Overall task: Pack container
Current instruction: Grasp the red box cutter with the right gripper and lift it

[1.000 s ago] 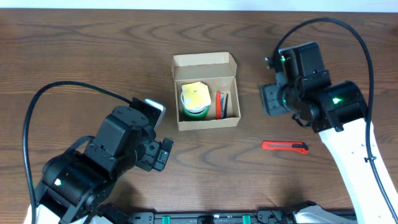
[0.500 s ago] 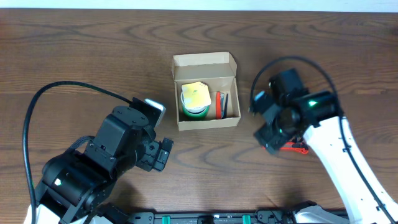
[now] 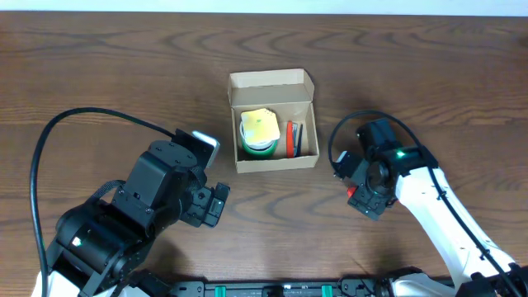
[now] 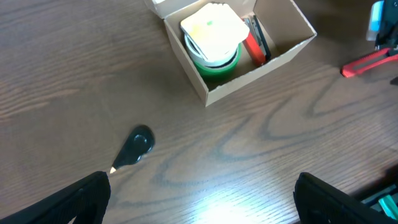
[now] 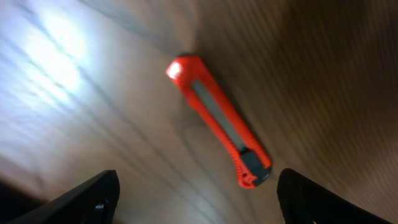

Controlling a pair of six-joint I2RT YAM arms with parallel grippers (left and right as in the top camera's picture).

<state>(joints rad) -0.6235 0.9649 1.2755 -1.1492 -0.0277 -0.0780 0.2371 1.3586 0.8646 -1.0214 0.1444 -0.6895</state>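
Note:
The container (image 3: 276, 162) is a small tan cardboard box at the table's middle, its flap lid (image 3: 271, 80) open at the back. Inside stand a green tape roll with a yellow-white top (image 3: 259, 130) and red and black flat items (image 3: 294, 139). The box also shows in the left wrist view (image 4: 261, 78). A red utility knife (image 5: 221, 121) lies on the table right of the box. My right gripper (image 5: 199, 199) is open just above it, and hides most of it in the overhead view (image 3: 365, 193). My left gripper (image 3: 218, 205) is open and empty, front-left of the box.
The table is dark wood with a small black object with a pale pointed tip lying on it near my left gripper. The knife's red end (image 4: 367, 62) shows at the right edge of the left wrist view. Black cables loop from both arms.
My right arm has swung from beside the box's right wall toward the front and come down over the red knife. The left arm has not moved.

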